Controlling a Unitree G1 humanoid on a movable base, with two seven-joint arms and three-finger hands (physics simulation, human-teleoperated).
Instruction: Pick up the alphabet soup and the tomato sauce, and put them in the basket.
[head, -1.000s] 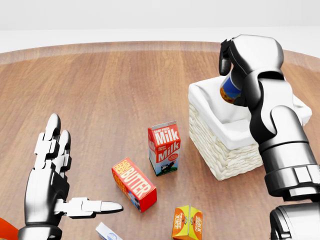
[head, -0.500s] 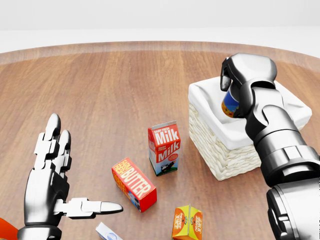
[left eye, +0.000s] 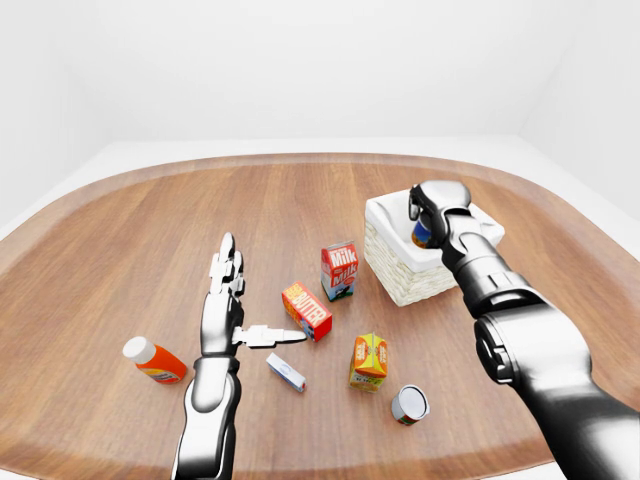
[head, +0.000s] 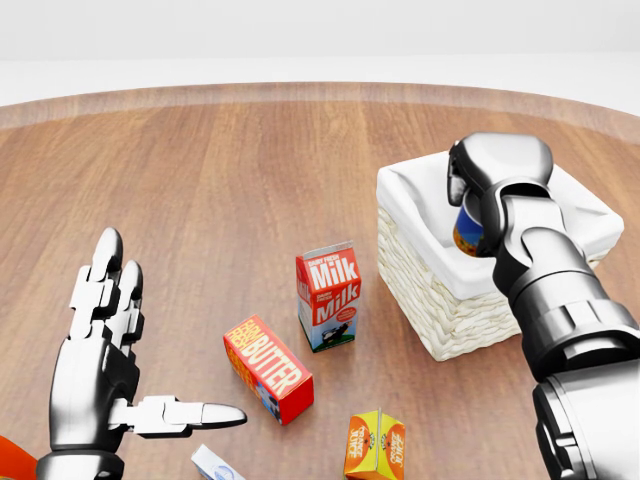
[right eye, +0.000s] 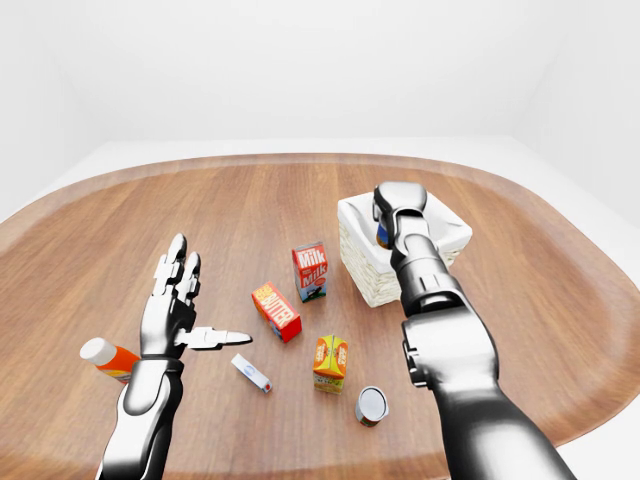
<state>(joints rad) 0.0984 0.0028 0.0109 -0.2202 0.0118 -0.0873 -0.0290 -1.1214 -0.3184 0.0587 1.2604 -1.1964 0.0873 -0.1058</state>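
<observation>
head view shows your counter (head: 250, 170) spread under both arms, and just beneath your right hand (head: 490, 175) sits the basket (head: 430, 290), white liner inside woven walls. your right hand is clenched on a can (head: 466, 228), held down inside the basket's mouth; its label reads blue and orange, and you can't tell from here whether it's the alphabet soup or the tomato sauce. judged as a rigid metal can, it should be fairly heavy for its size with smooth, slippery sides, so a wrap around the middle of the body suits it. your left hand (head: 105, 350) hangs released, fingers straight, thumb pointing toward the butter box (head: 268, 368) just beside it. a second can (left eye: 409, 404) lies near the counter's edge, well below your right hand in the left-eye view.
</observation>
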